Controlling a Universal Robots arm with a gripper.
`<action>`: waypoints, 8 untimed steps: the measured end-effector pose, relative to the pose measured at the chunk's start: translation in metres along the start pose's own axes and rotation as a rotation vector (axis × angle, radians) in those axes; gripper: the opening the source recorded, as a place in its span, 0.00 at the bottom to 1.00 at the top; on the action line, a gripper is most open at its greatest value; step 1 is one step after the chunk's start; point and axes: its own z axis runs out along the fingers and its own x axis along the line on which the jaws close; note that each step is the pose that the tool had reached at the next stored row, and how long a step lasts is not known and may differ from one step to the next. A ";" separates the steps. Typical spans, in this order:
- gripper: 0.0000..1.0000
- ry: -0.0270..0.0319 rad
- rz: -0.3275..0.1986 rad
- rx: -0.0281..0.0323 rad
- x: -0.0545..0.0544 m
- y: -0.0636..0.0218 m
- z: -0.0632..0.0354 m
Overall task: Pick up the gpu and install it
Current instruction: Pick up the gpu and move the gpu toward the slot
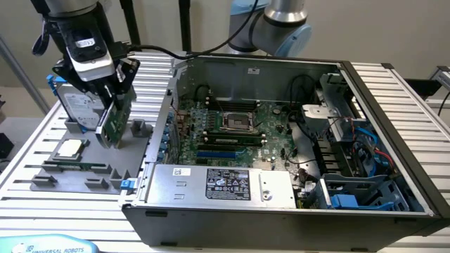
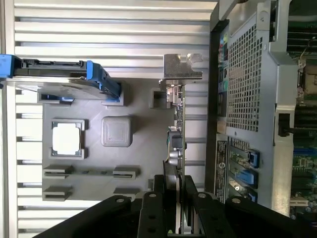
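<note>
- Over at 9 o'clock in the exterior view, the jaws are clenched on the gpu [image 1: 107, 126], gripping its upper edge from above.
- The card stands on its long edge at the grey holder [image 1: 84, 182] on the slatted worktop [image 1: 63, 213]. I cannot tell whether its lower edge sits in the slot or hangs just clear.
- From the wrist, the gpu [image 2: 177, 144] shows edge-on, running straight out from between the jaws to its silver bracket [image 2: 182, 67] at the far end.
- So the long axis runs roughly 12 to 6 o'clock in the exterior view, bracket end toward 12, parallel to the near wall of the open computer case [image 1: 281, 224].
- That case lies at 3 o'clock from the card, just beside the holder, with the motherboard [image 1: 239, 126] flat inside it.
- A hard drive [image 1: 70, 100] with blue rails stands at about 10 o'clock, just beside the card. My judgement is that it's the tight neighbour.
</note>
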 end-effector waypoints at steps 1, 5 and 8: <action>0.27 0.0001 0.000 -0.0001 -0.002 0.0001 -0.0045; 0.27 0.0016 0.000 -0.0001 -0.016 0.0006 -0.0224; 0.27 0.0035 0.000 -0.0001 -0.031 0.0009 -0.0355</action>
